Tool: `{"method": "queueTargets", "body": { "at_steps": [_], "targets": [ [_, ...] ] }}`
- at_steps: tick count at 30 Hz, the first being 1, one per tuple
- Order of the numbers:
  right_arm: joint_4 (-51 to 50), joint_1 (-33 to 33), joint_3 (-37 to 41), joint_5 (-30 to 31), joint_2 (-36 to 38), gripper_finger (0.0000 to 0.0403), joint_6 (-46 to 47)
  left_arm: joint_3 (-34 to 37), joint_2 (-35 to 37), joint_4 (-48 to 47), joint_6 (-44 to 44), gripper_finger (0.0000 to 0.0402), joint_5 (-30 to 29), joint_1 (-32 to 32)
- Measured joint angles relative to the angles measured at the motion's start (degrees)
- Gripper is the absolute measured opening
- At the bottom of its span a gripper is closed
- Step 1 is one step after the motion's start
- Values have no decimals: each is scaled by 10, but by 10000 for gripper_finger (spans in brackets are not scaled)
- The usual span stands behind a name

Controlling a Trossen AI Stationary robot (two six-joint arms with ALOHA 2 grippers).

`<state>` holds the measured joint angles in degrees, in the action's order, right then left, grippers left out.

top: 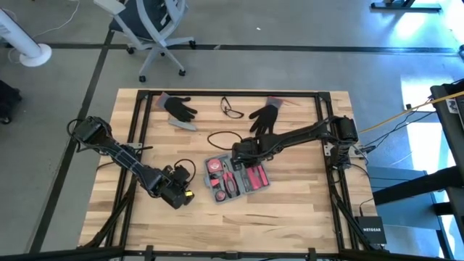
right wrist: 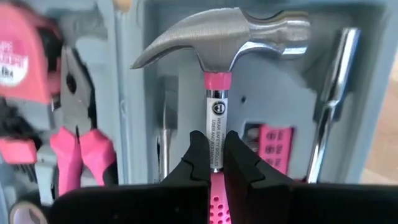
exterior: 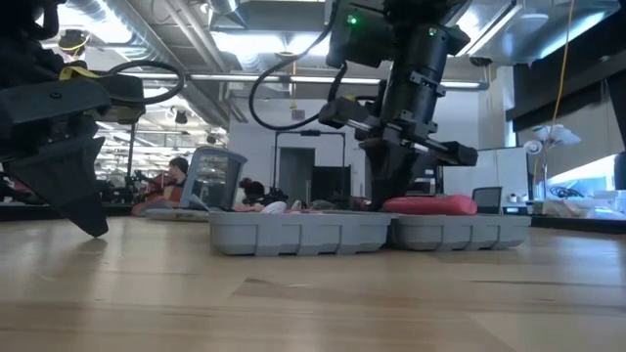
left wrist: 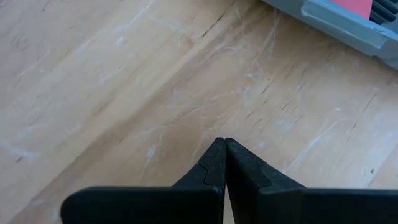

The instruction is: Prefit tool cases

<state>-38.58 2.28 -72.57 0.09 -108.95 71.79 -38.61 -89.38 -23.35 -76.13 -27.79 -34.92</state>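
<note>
The tool case [top: 236, 176] lies open and flat on the wooden table [top: 304, 210], a little right of the table's middle, with its 2 blue-grey halves side by side. The right gripper [top: 243, 151] hangs directly over its far edge, reaching in from the right side of the table. In the right wrist view that gripper's 2 fingers are pinched nearly together on the shaft of a hammer [right wrist: 219, 68] with a steel head and a pink collar and grip; the hammer lies over the case's moulded recesses.

The left gripper [top: 180, 196] is just left of the case, low over bare wood and apart from it. Its 2 fingers [left wrist: 214, 165] are pressed fully together and hold nothing; a corner of the case shows beyond them in the left wrist view. The low view shows this gripper's tip down close to the table top.

Counted: 1 tool case, 1 hammer, 1 pair of pink-handled pliers [right wrist: 78, 134] in the case, 1 pink tape measure [right wrist: 22, 59], and 2 steel rod-like tools [right wrist: 333, 93] beside the hammer. At the far side of the table lie 2 black gloves [top: 178, 107], 1 pair of glasses [top: 231, 109] between them, and 1 small grey bar [top: 184, 124] by the left glove.
</note>
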Motion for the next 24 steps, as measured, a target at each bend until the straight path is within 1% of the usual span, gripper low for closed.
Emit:
{"method": "queueTargets", "body": {
  "at_steps": [4, 10, 14, 19, 21, 24],
  "targets": [
    [-1, -1, 0, 8, 0, 17, 31, 0, 0, 0, 6, 0, 0, 0],
    [-1, 0, 0, -11, 0, 90, 39, 0, 0, 0, 1, 0, 0, 0],
    [2, 0, 0, -13, 0, 119, 45, 0, 0, 0, 5, 0, 0, 0],
    [3, 0, -4, -16, 0, 124, 40, 0, 0, 0, 1, 0, 0, 0],
    [-22, 0, -9, -11, 4, 116, 17, 0, 0, 0, -4, 0, 0, 0],
    [-63, -1, -12, -20, 7, 99, -5, 0, 0, 0, -1, 0, 0, 0]
  ]
}}
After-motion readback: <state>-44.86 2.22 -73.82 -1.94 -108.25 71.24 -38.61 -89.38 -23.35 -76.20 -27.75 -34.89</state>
